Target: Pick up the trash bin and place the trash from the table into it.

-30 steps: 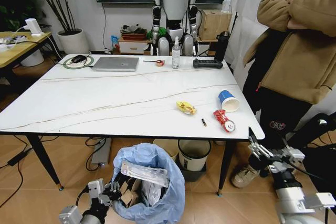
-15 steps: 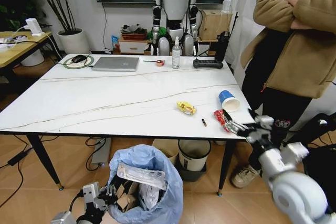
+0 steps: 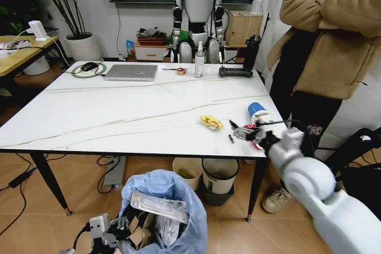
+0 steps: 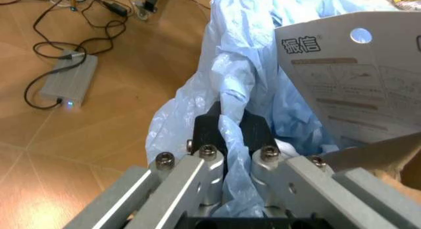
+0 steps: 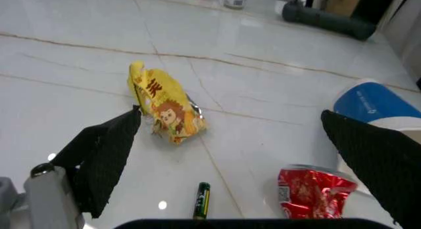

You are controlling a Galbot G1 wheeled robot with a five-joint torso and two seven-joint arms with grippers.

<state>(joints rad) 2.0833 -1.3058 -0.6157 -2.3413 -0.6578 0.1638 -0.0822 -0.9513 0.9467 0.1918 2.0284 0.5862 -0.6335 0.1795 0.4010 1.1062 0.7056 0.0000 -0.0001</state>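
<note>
I see the trash bin [image 3: 164, 212] on the wooden floor just in front of the worktop's [image 3: 119, 117] near edge, its light-blue bag [image 4: 237, 86] bunched up around the rim and a printed card [image 4: 358, 76] and a clear plastic tray [image 3: 159, 205] poking out of it. My left gripper [image 4: 230, 135] is low beside the bin on its left, fingers [image 4: 253, 133] closed on a twisted fold of the bag; a grey power brick [image 4: 64, 84] with cables lies on the floor beyond. Trash on the worktop, all near its right front corner: a yellow wrapper [image 5: 165, 110], a crushed red can [image 5: 314, 193], a blue paper cup [image 5: 375, 108] on its side just behind the red one, and a small battery [image 5: 202, 199] between the yellow and red pieces. My right gripper [image 3: 245, 131] hangs over that corner, fingers [image 5: 105, 160] spread wide with the battery and red can between them in the wrist view, touching nothing I can see. Far edge of the worktop: silver laptop [image 3: 131, 72], spray bottle [image 3: 199, 60]. A cream bucket [image 3: 189, 172] and a black-rimmed bin [image 3: 220, 178] stand under the worktop.
</note>
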